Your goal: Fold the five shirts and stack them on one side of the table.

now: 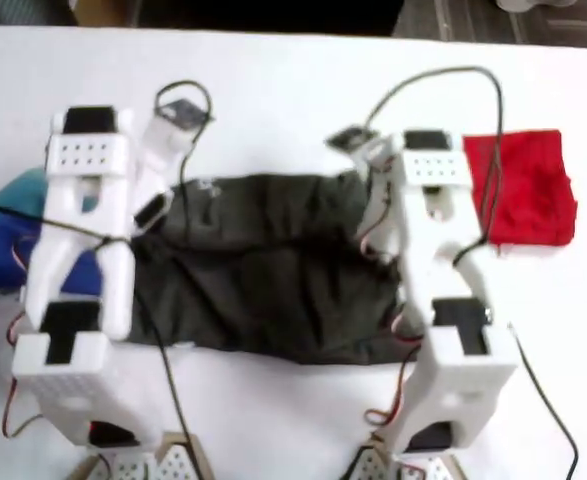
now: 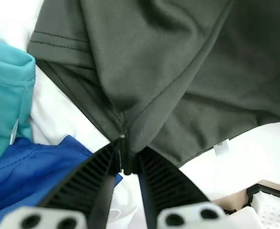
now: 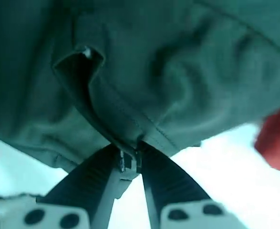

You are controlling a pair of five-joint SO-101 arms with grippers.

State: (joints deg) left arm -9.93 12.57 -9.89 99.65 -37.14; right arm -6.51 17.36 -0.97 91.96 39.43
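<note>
Left end effector: your left end effector (image 2: 126,160) is clamped on a pinched seam of the dark grey-green fabric shirt (image 2: 178,71), and its black ribbed fingers meet on the cloth.
Right end effector: your right end effector (image 3: 129,160) is likewise closed tight on a hemmed edge of the same shirt, at its other end.
Shirt position: it lies crumpled on the white surface (image 1: 273,70) between your two arms. Most of the cloth is spread from the two grip points back toward the arm bases.
Long axis: it runs side to side across the surface, from one arm to the other. Each arm holds the end nearer to it.
Key relation: both grips sit partway down the shirt's side ends, so loose cloth lies on both the far side and the base side of each end effector. Neither arm has to cross over.
Neighbours: a teal cloth shirt (image 2: 6,95) and a bright blue cloth shirt (image 2: 30,176) lie just beside the left grip. A red cloth shirt (image 1: 528,190) lies as a compact square on the right, near the right arm.
Step, as I judge it: you are mid-fold on this shirt, and nothing is stacked yet.
Next move, as I judge it: carry both held ends together and level, toward yourself, so the far edge lands on the near one.
Risk: uneven travel would skew the fold, and the left side could drag the teal shirt along.
</note>
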